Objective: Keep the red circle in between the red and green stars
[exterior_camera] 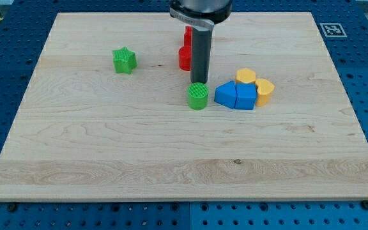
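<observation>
A green star (pixel 124 61) sits at the board's upper left. A red circle (pixel 184 58) stands near the top centre, its right side hidden by the rod. Just above it, another red block (pixel 188 36) is mostly hidden by the arm; it may be the red star, but its shape cannot be made out. My tip (pixel 199 82) is right of the red circle, close beside it. It is also just above a green circle (pixel 198 96), touching or almost touching it.
Two blue blocks (pixel 225 94) (pixel 246 97) lie side by side right of the green circle. Two yellow blocks (pixel 246 76) (pixel 265 91) sit against them at the upper right. The wooden board (pixel 171 160) ends in blue perforated table on all sides.
</observation>
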### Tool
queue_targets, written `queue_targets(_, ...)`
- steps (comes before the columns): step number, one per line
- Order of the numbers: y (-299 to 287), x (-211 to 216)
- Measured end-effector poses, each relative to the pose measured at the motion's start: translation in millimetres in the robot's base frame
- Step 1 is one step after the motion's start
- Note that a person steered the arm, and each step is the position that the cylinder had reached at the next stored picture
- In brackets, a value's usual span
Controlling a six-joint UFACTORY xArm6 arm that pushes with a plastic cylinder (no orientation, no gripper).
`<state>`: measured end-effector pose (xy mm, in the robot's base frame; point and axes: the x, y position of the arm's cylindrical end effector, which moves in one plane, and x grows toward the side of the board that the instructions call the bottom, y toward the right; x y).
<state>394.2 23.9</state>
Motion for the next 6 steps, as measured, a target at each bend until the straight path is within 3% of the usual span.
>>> queue_targets(2,-1,-68)
queue_targets(3,-14,-77)
queue_targets(6,-83,-43)
